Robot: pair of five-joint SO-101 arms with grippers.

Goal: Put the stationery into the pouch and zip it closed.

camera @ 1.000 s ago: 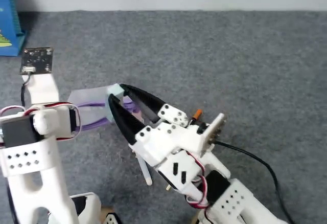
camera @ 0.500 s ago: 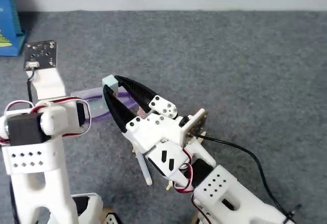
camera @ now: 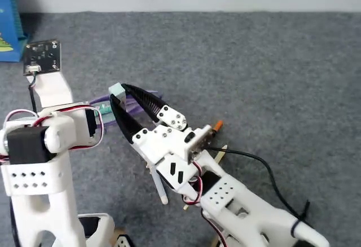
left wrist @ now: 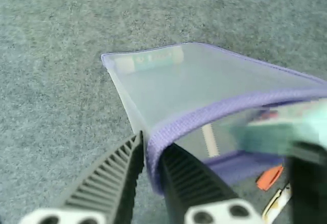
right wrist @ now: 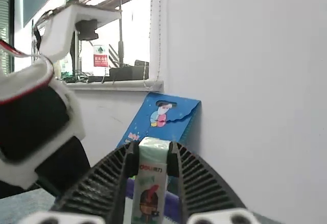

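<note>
The left hand (left wrist: 149, 155) was clenched on the purple rim of the pouch (left wrist: 204, 81), holding its mouth open. The right hand (right wrist: 152, 155), grasping a teal stationery piece (right wrist: 151, 180), stood at that mouth, the piece's long axis apparently aimed inward.

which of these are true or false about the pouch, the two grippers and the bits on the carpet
1. The left gripper pinches the pouch by its purple edge. True.
2. The right gripper is open and empty. False: it is shut on a pale green item.
3. The pouch is zipped closed. False: its mouth gapes open.
4. An orange item lies on the carpet, outside the pouch. True.
</note>
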